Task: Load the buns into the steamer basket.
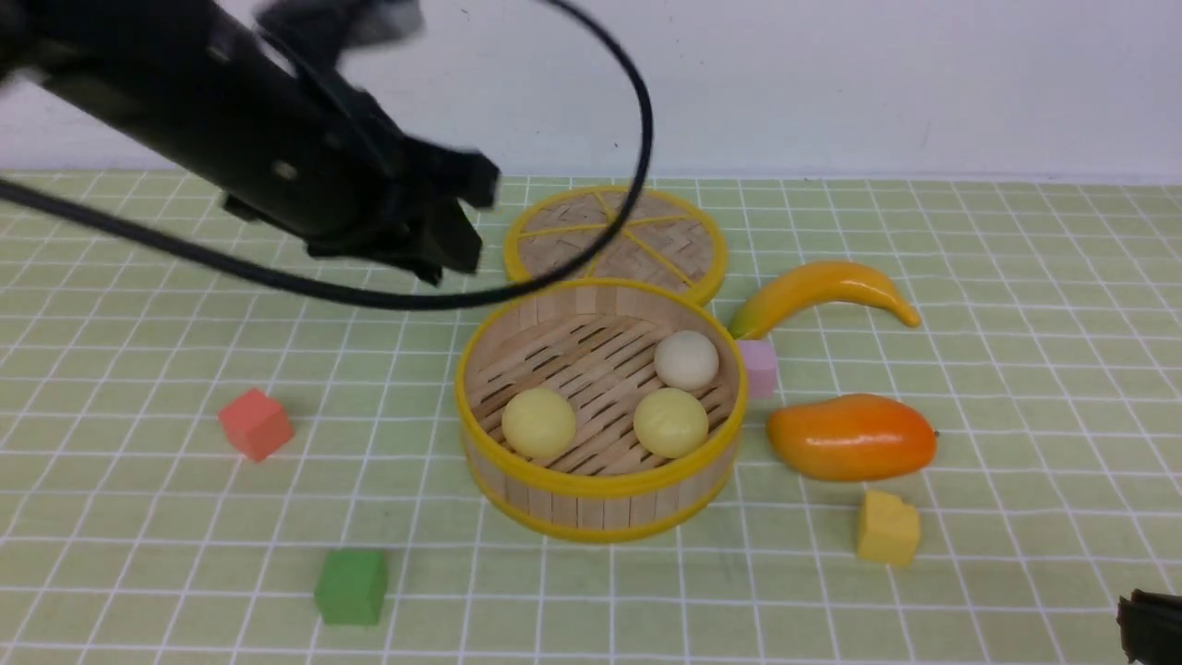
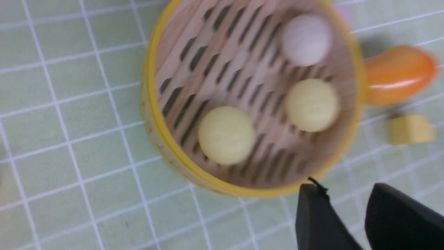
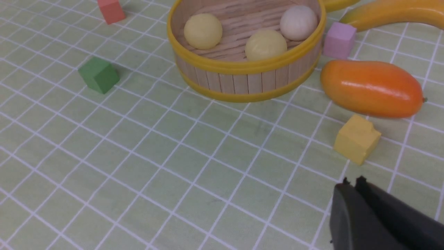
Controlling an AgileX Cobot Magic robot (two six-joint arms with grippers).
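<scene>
Left gripper (image 2: 343,190): I read its two fingers (image 2: 317,222) as spread apart and holding nothing; it hangs in the air above the mat.
Right gripper (image 3: 353,182): fingertips pressed together, empty, low at my near right.
Steamer basket (image 1: 600,485): below the left gripper, off to its right and nearer me; ahead and left of the right gripper.
Buns: all three lie apart on the basket's slatted floor, namely one pale yellow bun (image 1: 538,422), a second yellow bun (image 1: 671,422) and the off-white bun (image 1: 686,359).
Closest to the right gripper: yellow block (image 3: 356,139), then the mango (image 3: 372,88) beyond it.
Farther out: pink cube (image 1: 759,367) just beside the basket wall, lid (image 1: 614,235) behind the basket.
</scene>
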